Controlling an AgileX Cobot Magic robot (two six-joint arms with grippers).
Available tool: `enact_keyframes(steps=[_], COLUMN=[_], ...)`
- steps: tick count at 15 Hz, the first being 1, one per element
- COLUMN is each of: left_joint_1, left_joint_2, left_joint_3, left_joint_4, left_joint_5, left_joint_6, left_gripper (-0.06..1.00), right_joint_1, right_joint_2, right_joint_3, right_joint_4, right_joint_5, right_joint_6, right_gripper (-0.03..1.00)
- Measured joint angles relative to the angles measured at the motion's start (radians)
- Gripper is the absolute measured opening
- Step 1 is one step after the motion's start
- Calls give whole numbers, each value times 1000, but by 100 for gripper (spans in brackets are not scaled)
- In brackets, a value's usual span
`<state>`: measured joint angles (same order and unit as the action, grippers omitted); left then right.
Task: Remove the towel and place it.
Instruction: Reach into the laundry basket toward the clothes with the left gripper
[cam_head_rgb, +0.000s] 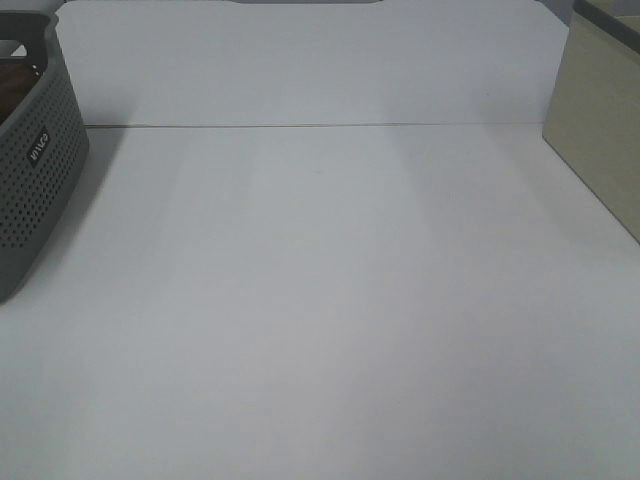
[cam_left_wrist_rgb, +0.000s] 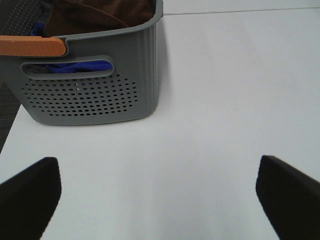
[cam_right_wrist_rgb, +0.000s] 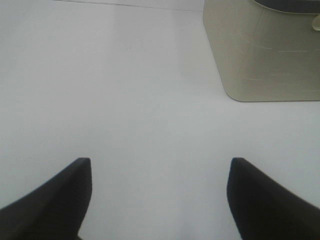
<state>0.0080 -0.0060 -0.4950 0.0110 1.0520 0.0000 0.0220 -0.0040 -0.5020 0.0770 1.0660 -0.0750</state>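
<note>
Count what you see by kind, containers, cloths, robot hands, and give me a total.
Containers: 2, the grey basket and the beige bin
Cloths: 2, the brown towel and a blue cloth, both in the basket
Robot hands: 2, left hand and right hand, both open
Total: 6

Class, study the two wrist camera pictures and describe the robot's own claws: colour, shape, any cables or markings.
Only the finger ends show. The left claw has two matte black fingers, broad with blunt, slanted ends. The right claw looks alike: two black fingers narrowing to angled tips. No cables or markings are visible, and the high camera shows neither arm.
</note>
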Motion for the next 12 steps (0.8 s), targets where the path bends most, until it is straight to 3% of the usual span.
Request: enact_keyframes(steps=[12], left_joint_1=[0], left_joint_2=[0], left_joint_3=[0], left_joint_4=[0], left_joint_5=[0], left_joint_6=[0], left_gripper=[99], right_joint_1=[0], right_joint_2=[0], right_joint_3=[0], right_joint_4=[0], right_joint_5=[0], right_joint_6=[0], right_gripper=[73])
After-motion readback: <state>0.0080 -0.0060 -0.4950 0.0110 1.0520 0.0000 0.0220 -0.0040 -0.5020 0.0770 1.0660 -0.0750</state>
